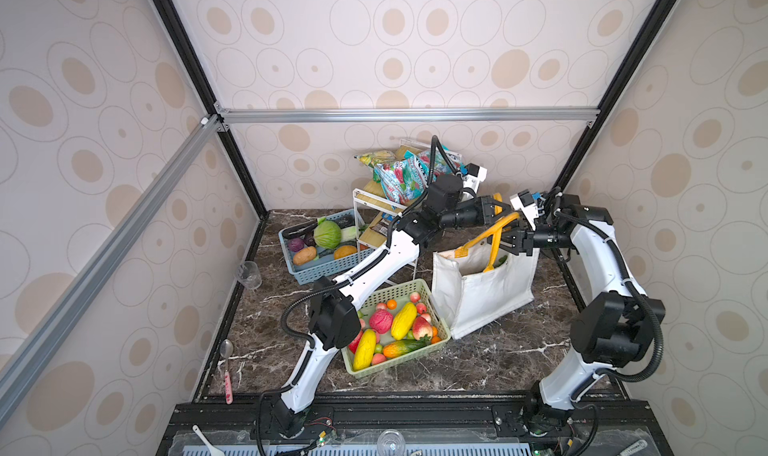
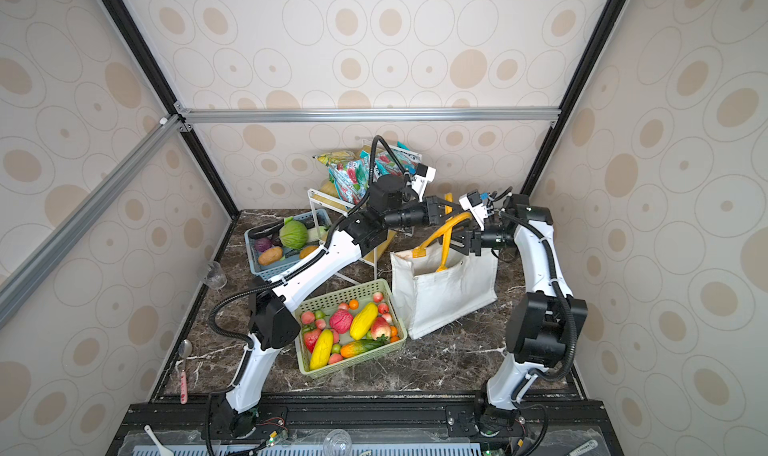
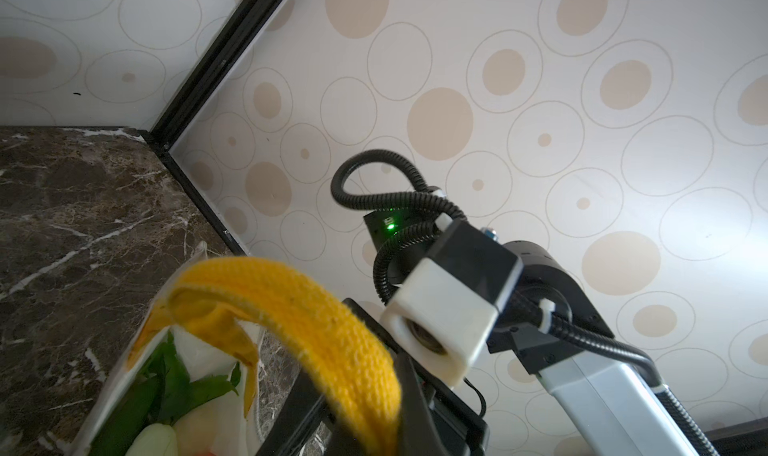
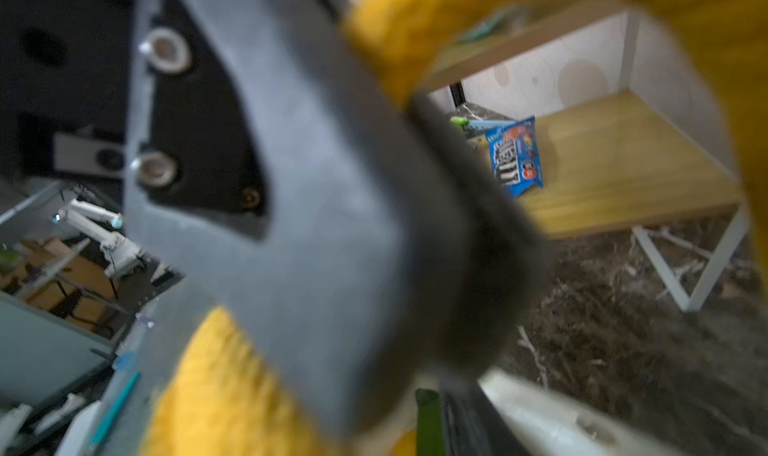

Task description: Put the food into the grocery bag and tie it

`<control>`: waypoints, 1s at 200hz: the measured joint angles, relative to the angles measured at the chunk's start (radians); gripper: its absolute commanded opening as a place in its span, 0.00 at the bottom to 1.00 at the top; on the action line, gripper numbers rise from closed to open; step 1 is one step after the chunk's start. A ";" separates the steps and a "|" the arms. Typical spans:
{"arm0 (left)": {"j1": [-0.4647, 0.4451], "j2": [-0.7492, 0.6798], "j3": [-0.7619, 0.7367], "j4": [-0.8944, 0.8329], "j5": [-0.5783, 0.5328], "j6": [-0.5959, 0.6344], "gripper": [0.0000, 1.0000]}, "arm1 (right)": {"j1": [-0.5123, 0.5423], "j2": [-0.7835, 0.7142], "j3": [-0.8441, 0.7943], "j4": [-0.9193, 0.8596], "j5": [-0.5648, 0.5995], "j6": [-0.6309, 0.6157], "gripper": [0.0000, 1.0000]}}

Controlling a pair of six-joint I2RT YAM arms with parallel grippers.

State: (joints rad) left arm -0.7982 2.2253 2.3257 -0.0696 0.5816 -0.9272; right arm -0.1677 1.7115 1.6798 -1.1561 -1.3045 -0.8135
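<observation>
Your left gripper is pressed together on one mustard-yellow strap handle, which it holds lifted above the mouth of the white grocery bag. In the left wrist view the webbing arches out of the bag and runs down into the jaws. Your right gripper sits just beside it, where the two straps cross over the bag's opening. Yellow webbing lies around its fingers in the blurred right wrist view, but you cannot tell from these views whether it is pinching the strap or merely standing partly spread around it. The bag stands upright on the marble tabletop, between the right arm and the green lattice basket. Leafy greens and a pale bulb-like piece are inside it. Plenty of toy fruit sits in the green basket and more vegetables in the blue basket, yet with both grippers at the handles, the step in hand looks like the tying rather than the loading. Next, make sure the right gripper has a firm hold on the second strap, then pass one strap around the other and pull the two apart to cinch. Keep the pull gentle, since the soft bag could tip or drag.
</observation>
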 measured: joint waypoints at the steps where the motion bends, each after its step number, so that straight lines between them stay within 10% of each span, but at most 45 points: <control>1: 0.000 0.001 0.000 0.000 0.000 0.000 0.00 | 0.000 -0.002 -0.003 0.006 0.002 0.009 0.49; 100: 0.000 0.008 -0.035 0.037 0.023 -0.023 0.00 | 0.012 -0.190 -0.296 0.395 0.010 0.274 0.50; 200: 0.007 -0.006 -0.085 0.086 0.013 -0.042 0.00 | 0.134 -0.351 -0.624 1.186 0.230 0.718 0.54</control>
State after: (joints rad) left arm -0.7910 2.2196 2.2402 0.0162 0.5945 -0.9688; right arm -0.0338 1.3605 1.0554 0.0299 -1.0740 -0.0959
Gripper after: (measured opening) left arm 0.091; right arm 0.530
